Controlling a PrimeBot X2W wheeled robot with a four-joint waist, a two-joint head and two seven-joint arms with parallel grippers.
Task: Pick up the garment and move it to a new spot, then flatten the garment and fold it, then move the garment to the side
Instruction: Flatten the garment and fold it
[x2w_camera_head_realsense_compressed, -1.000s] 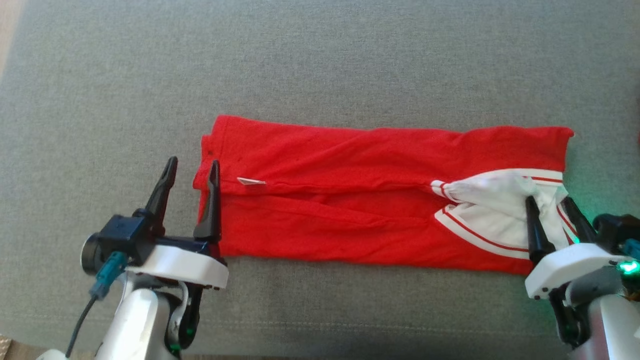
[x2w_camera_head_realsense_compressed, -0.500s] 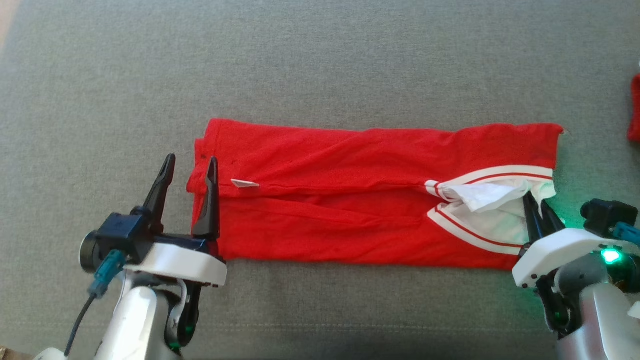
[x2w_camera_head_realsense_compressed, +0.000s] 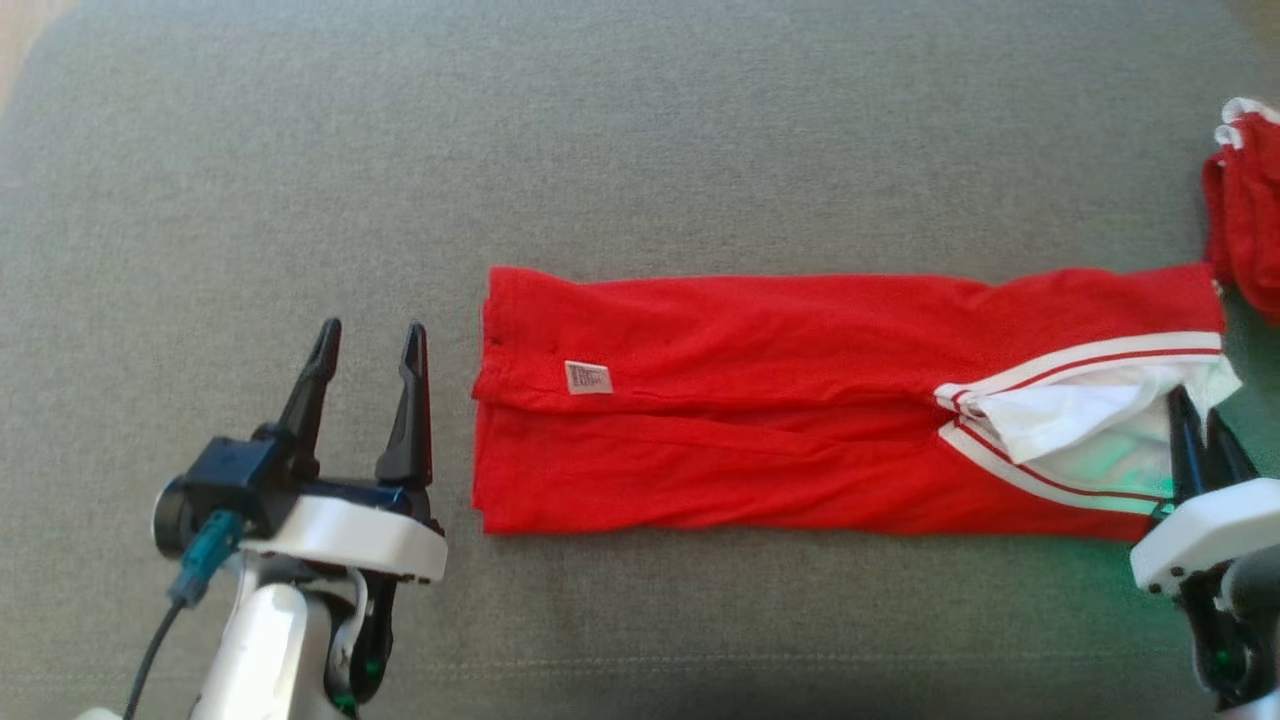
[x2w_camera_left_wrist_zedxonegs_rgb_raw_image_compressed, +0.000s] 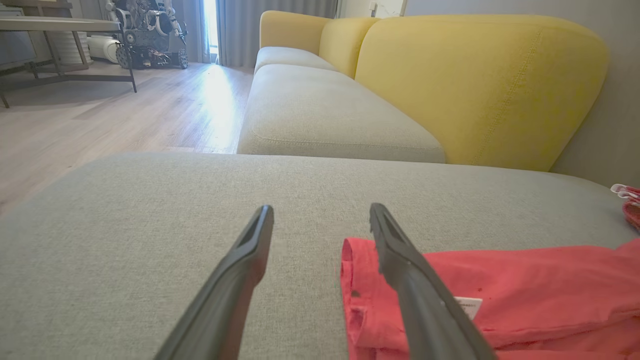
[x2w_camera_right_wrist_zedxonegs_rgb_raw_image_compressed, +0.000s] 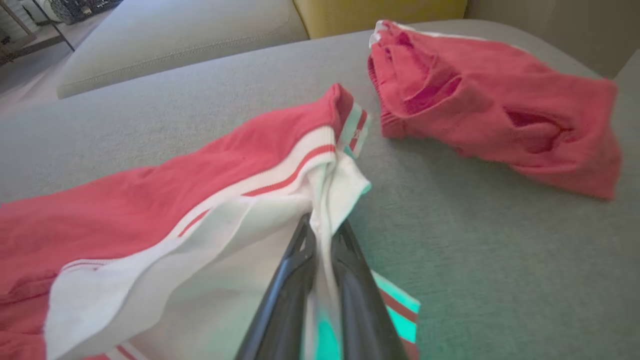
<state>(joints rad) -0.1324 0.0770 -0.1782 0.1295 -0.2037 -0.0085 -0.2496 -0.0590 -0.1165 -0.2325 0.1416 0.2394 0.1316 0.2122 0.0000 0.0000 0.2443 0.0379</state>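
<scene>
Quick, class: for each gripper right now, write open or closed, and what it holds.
Left gripper: open, holding nothing.
Right gripper: closed, pinching the white end of the red garment.

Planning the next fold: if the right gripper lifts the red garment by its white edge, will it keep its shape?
Probably not: the red garment lies creased, its white lining bunching where the right gripper pinches it; expect sagging. It looks thin, likely light. The woven cushion may drag it.
</scene>
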